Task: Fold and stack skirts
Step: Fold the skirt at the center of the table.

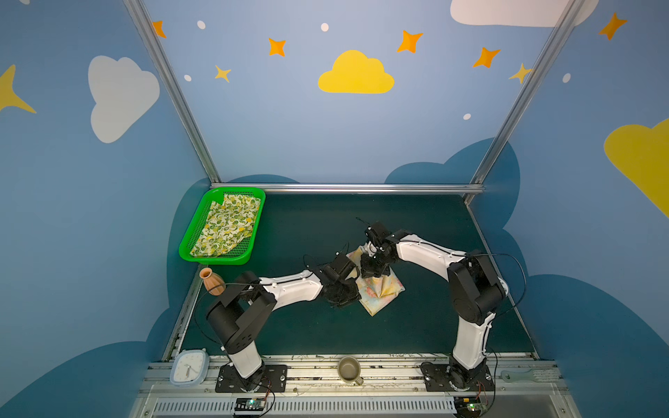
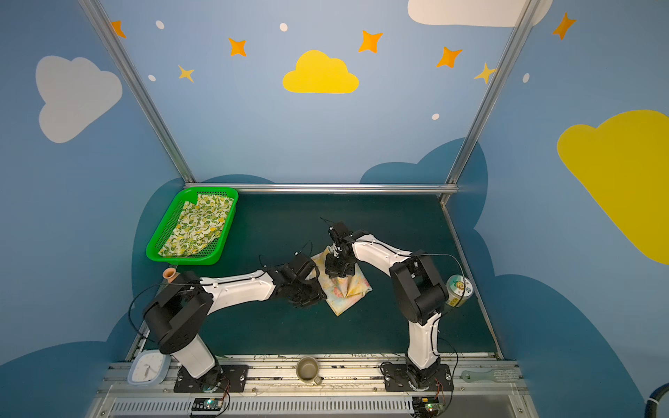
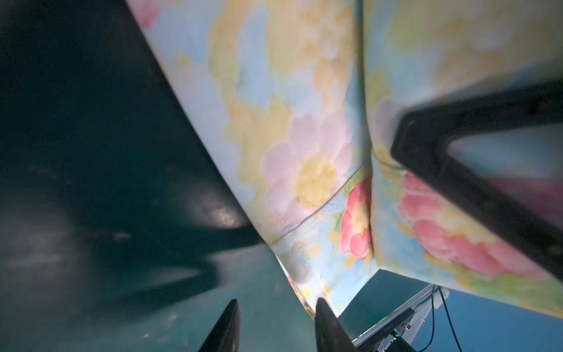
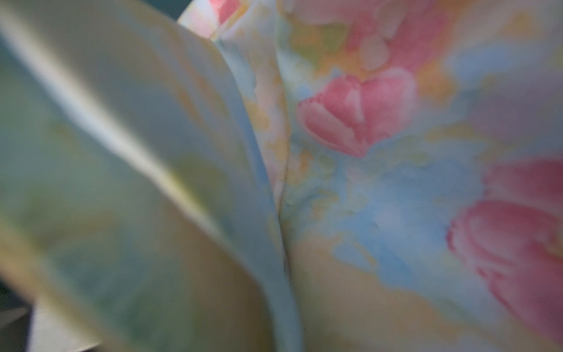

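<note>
- Where the two arms meet, near the middle of the dark green surface (image 1: pixel 325 224), we record the flowered skirt (image 1: pixel 382 291). It is pale yellow with pink blooms and blue washes, partly folded, with one part drawn up off the surface.
- Right tool (image 1: pixel 373 273): closed, pinching the flowered skirt from above. Its wrist view is filled with blurred cloth folds.
- Left tool (image 3: pixel 274 327): partly open and low at the skirt's left edge. A hemmed corner hangs just beside one fingertip (image 3: pixel 327 326), and we see bare surface in the gap.
- Lemon skirt (image 1: pixel 226 226): cream with yellow lemons and green leaves. It lies in the green mesh basket (image 1: pixel 186 249) at the far left corner, well apart from both tools.
- Terracotta vase (image 1: pixel 211 280): upright, just in front of the basket.
- Clock (image 1: pixel 189 367) and mug (image 1: pixel 349 369): on the front rail.
</note>
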You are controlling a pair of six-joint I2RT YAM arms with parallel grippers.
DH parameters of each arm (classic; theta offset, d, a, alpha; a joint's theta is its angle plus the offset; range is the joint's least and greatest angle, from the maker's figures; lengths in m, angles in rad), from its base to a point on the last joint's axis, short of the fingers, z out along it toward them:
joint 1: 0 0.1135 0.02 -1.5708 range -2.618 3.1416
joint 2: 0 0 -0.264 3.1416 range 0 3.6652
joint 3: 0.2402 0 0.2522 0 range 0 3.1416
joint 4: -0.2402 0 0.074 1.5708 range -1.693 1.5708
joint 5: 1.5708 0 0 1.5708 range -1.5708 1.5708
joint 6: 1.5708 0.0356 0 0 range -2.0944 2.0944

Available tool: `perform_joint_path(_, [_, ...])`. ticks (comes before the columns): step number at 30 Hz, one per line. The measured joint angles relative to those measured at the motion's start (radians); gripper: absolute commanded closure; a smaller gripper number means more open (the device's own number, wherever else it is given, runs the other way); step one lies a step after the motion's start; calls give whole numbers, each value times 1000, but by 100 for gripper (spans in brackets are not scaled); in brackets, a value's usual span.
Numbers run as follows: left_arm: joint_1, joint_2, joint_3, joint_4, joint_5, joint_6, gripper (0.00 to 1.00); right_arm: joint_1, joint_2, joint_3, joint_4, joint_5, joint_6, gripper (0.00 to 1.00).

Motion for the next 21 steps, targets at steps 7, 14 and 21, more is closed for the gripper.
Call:
perform_joint_path(7, [18, 19, 29, -12, -17, 12, 58, 18, 0, -3, 6, 24, 3, 100])
perform_joint_path(14, [18, 71, 120, -19, -31, 26, 59, 23, 0, 10, -22, 60, -6, 100])
perform_joint_path(21, [19, 144, 150, -26, -36, 29, 60, 21, -4, 27, -50, 85, -18, 100])
